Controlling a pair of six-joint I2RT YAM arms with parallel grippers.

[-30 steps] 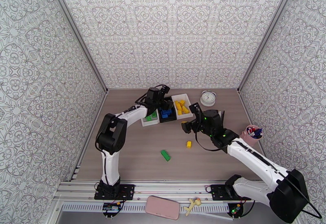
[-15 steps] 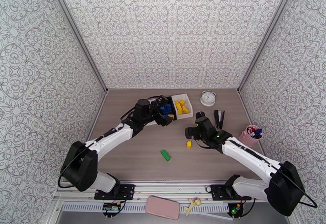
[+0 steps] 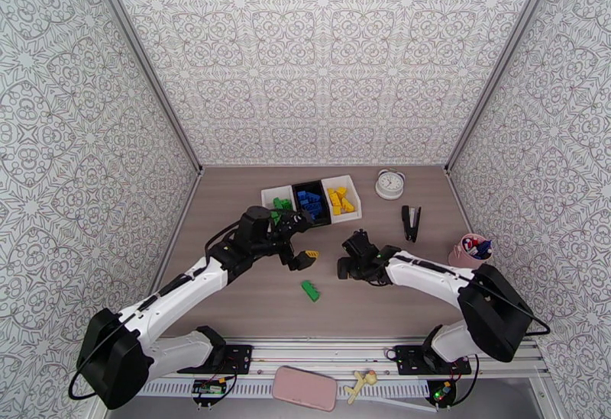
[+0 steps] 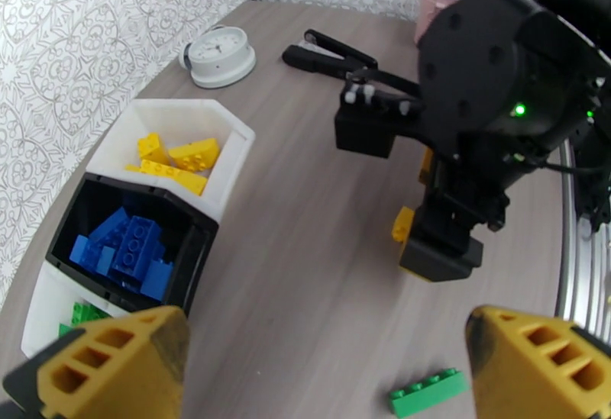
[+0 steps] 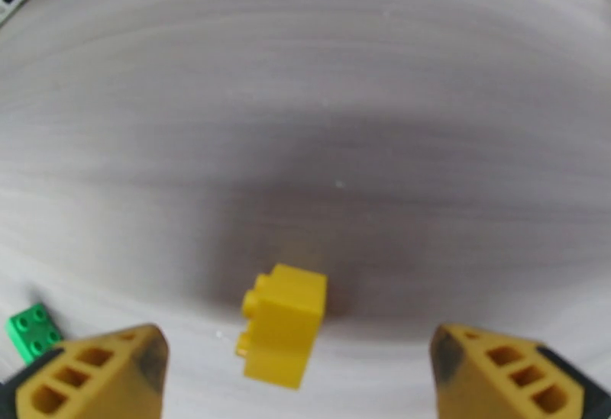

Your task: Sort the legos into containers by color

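A single yellow lego (image 5: 284, 323) lies on the table between the fingers of my right gripper (image 5: 305, 382), which is open, straddles it and touches neither side. The left wrist view has the same yellow lego (image 4: 402, 224) under the right gripper (image 3: 350, 262). A long green lego (image 3: 309, 290) lies loose nearer the front, below my open, empty left gripper (image 3: 300, 239). Of the three containers in a row, the left white one (image 3: 276, 198) holds green legos, the black one (image 3: 311, 201) blue, and the right white one (image 3: 350, 198) yellow.
A white clock (image 3: 390, 183) stands right of the bins, with a black stapler (image 3: 411, 222) in front of it. A pink pen cup (image 3: 472, 251) is at the right wall. A pink phone (image 3: 304, 388) lies on the front rail.
My left arm pulled back from the bins toward the table's middle and its jaws opened wide. My right gripper moved left and down over the yellow lego.
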